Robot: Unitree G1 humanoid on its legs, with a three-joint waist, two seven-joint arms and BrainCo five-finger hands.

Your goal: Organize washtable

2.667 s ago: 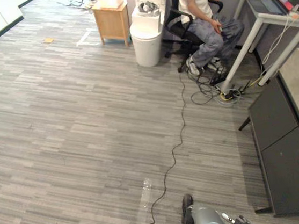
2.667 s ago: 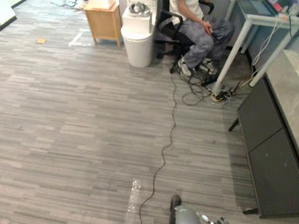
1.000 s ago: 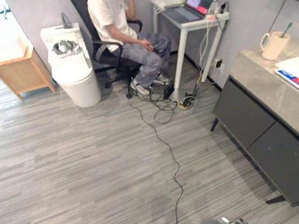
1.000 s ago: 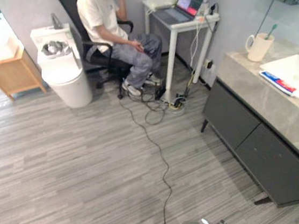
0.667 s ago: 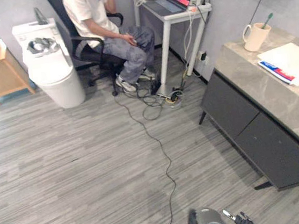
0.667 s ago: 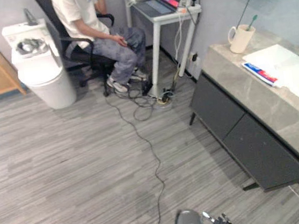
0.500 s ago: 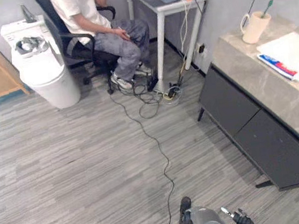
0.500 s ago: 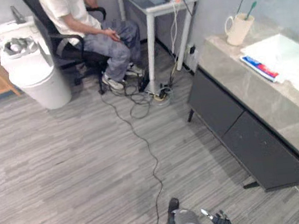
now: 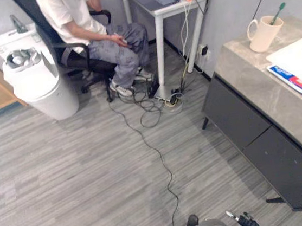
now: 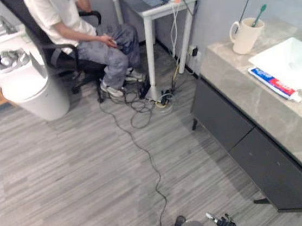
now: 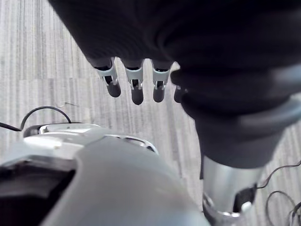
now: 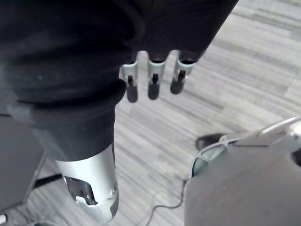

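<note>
Two hands, both idle and empty. The right hand (image 12: 151, 75) hangs low, off the washtable's (image 9: 254, 87) near end and well below its stone top. Its fingers (image 12: 151, 88) are straight and slack, with nothing between them. The left hand (image 11: 136, 80) hangs on the side away from the washtable, likewise loose and holding nothing.

Three items on the washtable top:
- Cream mug (image 9: 262, 33): upright at the washtable's far end by the wall, with a green toothbrush (image 9: 276, 13) standing in it, head up.
- Toothpaste tube (image 9: 295, 81): lying flat further along the washtable from the mug, just beside the white basin (image 9: 301, 55). Its long axis runs roughly parallel to the washtable's front edge, cap end pointing away from the mug.
- White basin: set behind the tube, toward the washtable's back.

Governing relation (judgement): the washtable stands on the right hand's side, its top higher than both hands, so the right hand is the nearer. Neither hand is within reach of the top. The robot probably has to close on the washtable's front before that arm lifts. The tube looks like the loose piece to tidy, probably best pinched across its narrow width.
</note>
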